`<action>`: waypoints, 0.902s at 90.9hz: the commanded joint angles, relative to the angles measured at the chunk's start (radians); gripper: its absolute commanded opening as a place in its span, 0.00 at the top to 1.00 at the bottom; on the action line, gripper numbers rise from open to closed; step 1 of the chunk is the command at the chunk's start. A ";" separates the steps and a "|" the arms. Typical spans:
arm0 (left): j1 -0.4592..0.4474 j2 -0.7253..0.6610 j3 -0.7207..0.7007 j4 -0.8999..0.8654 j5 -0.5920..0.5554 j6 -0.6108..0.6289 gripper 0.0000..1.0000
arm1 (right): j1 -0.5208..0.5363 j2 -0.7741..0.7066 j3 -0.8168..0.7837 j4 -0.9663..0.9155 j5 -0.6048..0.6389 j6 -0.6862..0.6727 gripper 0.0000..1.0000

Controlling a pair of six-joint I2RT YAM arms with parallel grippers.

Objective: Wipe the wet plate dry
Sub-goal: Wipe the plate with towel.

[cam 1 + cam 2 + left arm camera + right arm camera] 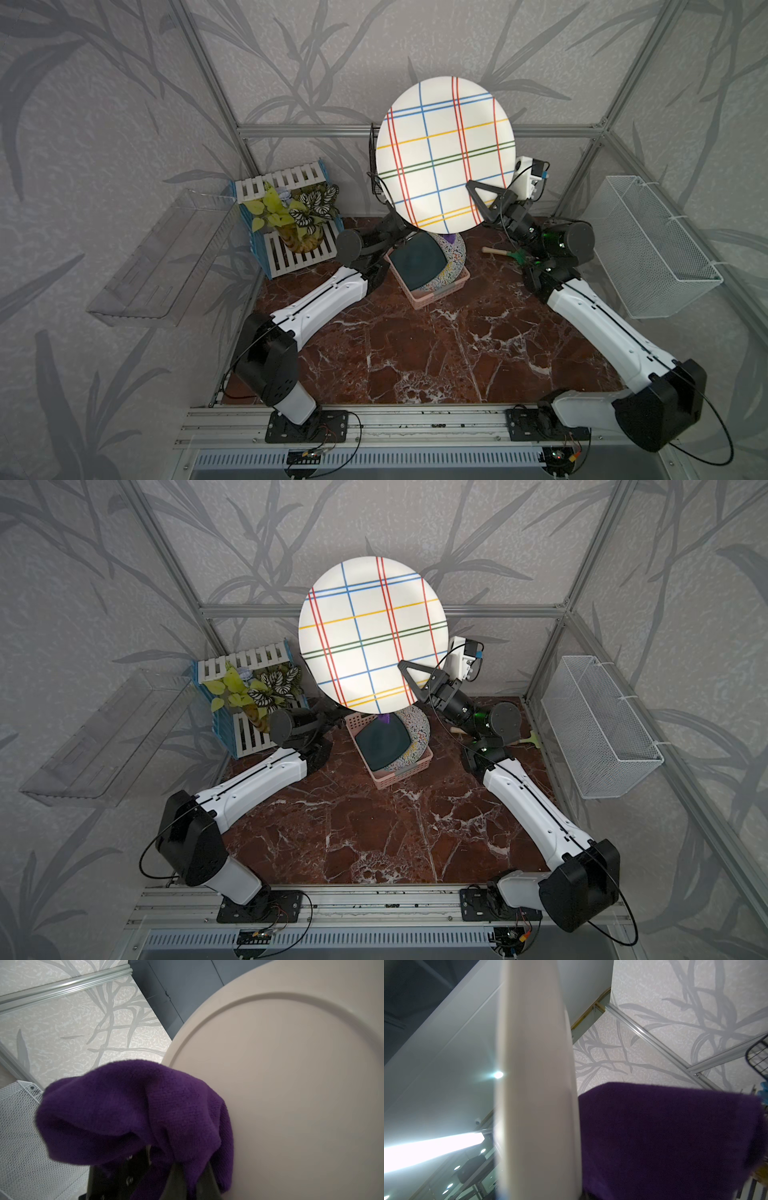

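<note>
A white plate (445, 153) (372, 633) with red, blue, yellow and green crossing lines is held high in the air, its face tilted toward the top views. My right gripper (484, 203) (415, 681) is shut on its lower right rim. The right wrist view shows the plate (537, 1084) edge-on, with the purple cloth (664, 1136) behind it. My left gripper (192, 1185) is shut on the purple cloth (135, 1109), which is pressed against the plate's plain underside (291, 1084). In both top views the plate hides the left gripper, and only a tip of the cloth (452, 239) (385, 719) shows.
A pink basket (440, 293) under the plate holds a dark square plate and a speckled one. A potted plant (297, 216) sits in a slatted crate at the back left. A wooden-handled tool (500, 251) lies at the back right. A white mesh basket (652, 245) and a clear shelf (158, 257) hang on the side walls.
</note>
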 commanded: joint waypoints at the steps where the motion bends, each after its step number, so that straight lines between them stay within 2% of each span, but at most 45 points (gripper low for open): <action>1: 0.076 -0.051 0.090 0.147 0.004 -0.026 1.00 | -0.044 -0.020 -0.054 -0.075 0.065 -0.001 1.00; 10: 0.102 -0.024 0.140 0.179 -0.007 -0.061 1.00 | 0.027 -0.061 -0.125 -0.056 0.017 -0.045 1.00; 18: 0.057 0.014 0.164 0.203 -0.007 -0.072 1.00 | 0.130 -0.067 -0.151 -0.071 0.008 -0.104 1.00; 24: 0.009 0.044 0.166 0.225 -0.007 -0.084 1.00 | 0.159 -0.050 -0.140 -0.072 0.023 -0.114 1.00; 39: -0.081 0.062 0.145 0.245 0.040 -0.073 1.00 | 0.087 0.010 -0.057 -0.098 0.090 -0.083 1.00; 48: -0.082 -0.004 0.030 0.233 0.031 -0.029 1.00 | -0.014 0.024 -0.022 -0.106 0.087 -0.036 1.00; 59: -0.008 -0.161 -0.149 0.045 0.035 0.137 1.00 | -0.148 -0.051 -0.089 -0.154 0.093 -0.011 1.00; 62: 0.022 -0.204 -0.183 -0.076 0.041 0.214 1.00 | -0.181 -0.095 -0.114 -0.179 0.093 -0.025 1.00; 67: 0.069 -0.287 -0.214 -0.331 0.027 0.433 1.00 | -0.231 -0.180 -0.180 -0.325 0.111 -0.083 1.00; 72: 0.100 -0.349 -0.209 -0.602 -0.039 0.655 1.00 | -0.266 -0.301 -0.235 -0.587 0.165 -0.188 1.00; 75: 0.106 -0.382 -0.199 -0.735 -0.094 0.780 1.00 | -0.277 -0.373 -0.252 -0.758 0.244 -0.277 1.00; 82: 0.116 -0.414 -0.187 -0.885 -0.152 0.928 1.00 | -0.279 -0.513 -0.268 -1.158 0.444 -0.447 1.00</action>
